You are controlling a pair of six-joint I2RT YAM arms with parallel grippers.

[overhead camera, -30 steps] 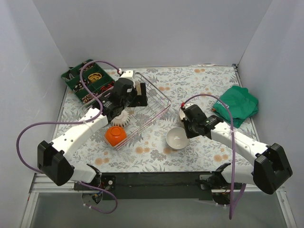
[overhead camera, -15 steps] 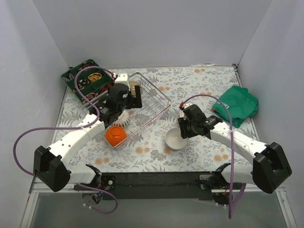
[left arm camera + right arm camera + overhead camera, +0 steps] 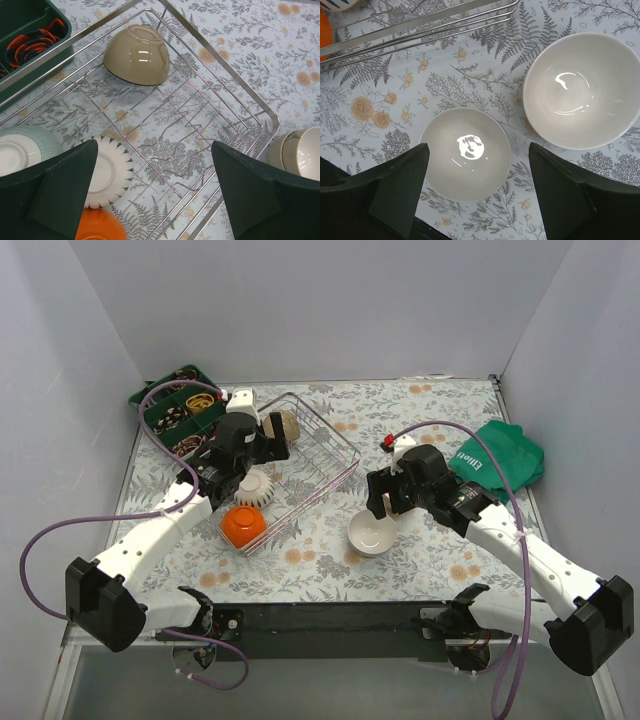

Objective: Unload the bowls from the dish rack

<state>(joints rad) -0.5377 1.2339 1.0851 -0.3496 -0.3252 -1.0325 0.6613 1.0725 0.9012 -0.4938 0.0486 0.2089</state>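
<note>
The silver wire dish rack [image 3: 318, 462] [image 3: 210, 100] stands left of centre. In it a beige bowl [image 3: 136, 55] [image 3: 287, 424] lies upside down at the far end. A white fluted bowl [image 3: 107, 172] [image 3: 257, 488], an orange bowl [image 3: 100, 227] [image 3: 243, 527] and a teal-patterned bowl [image 3: 20, 150] sit at its near end. My left gripper [image 3: 155, 185] [image 3: 272, 445] hovers open over the rack, holding nothing. My right gripper [image 3: 477, 167] [image 3: 385, 505] stands open above a small white bowl [image 3: 465, 154] [image 3: 371, 533] on the table. A larger white bowl [image 3: 582, 90] rests beside it.
A green compartment tray [image 3: 180, 410] [image 3: 30, 35] of small items sits at the far left, close to the rack. A green cloth [image 3: 500, 460] lies at the right edge. Grey walls enclose the floral table mat [image 3: 420, 420].
My right gripper has opened and risen above the small white bowl on the table. My left gripper has moved a little to the left, still open.
</note>
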